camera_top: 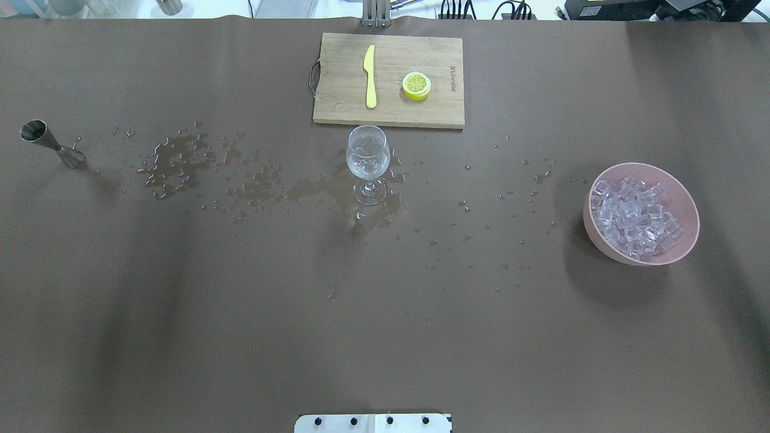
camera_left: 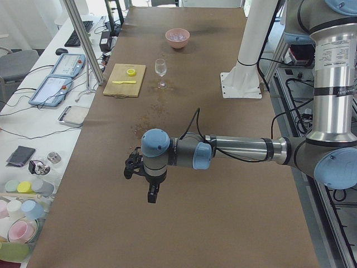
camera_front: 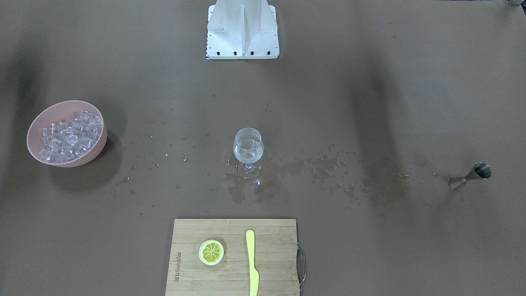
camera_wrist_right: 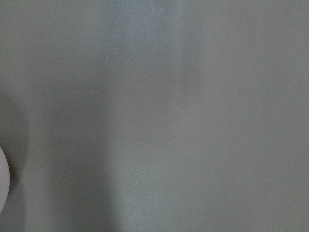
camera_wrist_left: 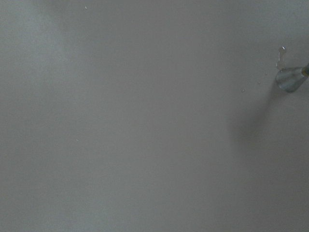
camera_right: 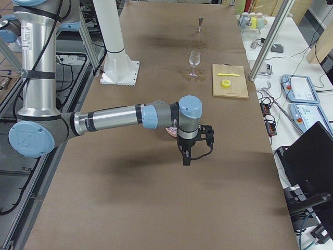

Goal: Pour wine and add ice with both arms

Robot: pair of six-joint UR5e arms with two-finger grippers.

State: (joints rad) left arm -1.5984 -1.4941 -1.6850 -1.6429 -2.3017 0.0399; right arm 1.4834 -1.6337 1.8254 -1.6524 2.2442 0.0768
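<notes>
The left gripper (camera_left: 152,196) is seen only from the table's end, where it hangs point-down from the near arm (camera_left: 234,151), above the brown table (camera_front: 370,246) and clear of it. Whether it is released or clenched cannot be told from that view. The right gripper (camera_right: 186,158) is likewise seen only from the opposite end, hung point-down above the table on the near arm (camera_right: 109,119). How its jaws stand cannot be told either.

Two arms are counted. One stemmed glass (camera_front: 248,151) stands upright at the middle of the table, and the wine (camera_front: 248,153) is held in its bowl as a small, clear amount. Spilled liquid (camera_front: 328,166) is spread around the glass's foot and scattered in drops to both sides.

One pink bowl (camera_front: 38,123) is set well apart from the glass, toward the robot's right. The ice (camera_front: 70,135) is heaped in it, its cubes too many to count. One steel jigger (camera_front: 471,175) stands well apart toward the robot's left; its base (camera_wrist_left: 290,79) is caught at the edge of the left wrist view.

One wooden cutting board (camera_front: 193,275) lies beyond the glass, away from the robot. One lemon slice (camera_front: 211,252) and one yellow knife (camera_front: 251,263) are laid on it, side by side and apart. One white pedestal (camera_front: 242,31) is fixed at the robot's edge.
</notes>
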